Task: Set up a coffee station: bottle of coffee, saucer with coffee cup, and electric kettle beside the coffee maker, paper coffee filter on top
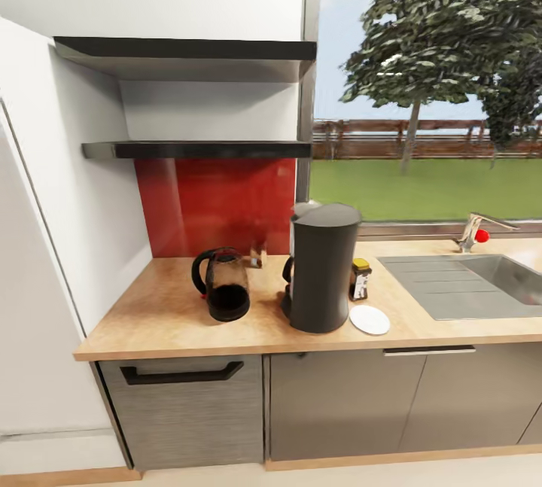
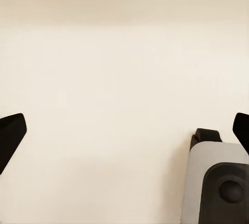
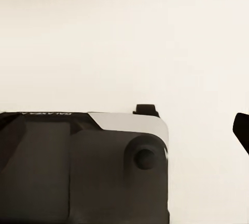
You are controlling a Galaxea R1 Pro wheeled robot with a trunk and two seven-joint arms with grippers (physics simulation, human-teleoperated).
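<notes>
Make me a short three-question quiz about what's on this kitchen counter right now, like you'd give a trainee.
1. True or false: the saucer already has a cup on it.
2. Which item stands between the coffee maker and the sink? A) the electric kettle B) the bottle of coffee C) a toaster
3. Fill in: on the kitchen countertop, the kettle stands on the coffee maker's ____ side in the head view.

Key: 1 false, the saucer is bare. 2 B. 3 left.
</notes>
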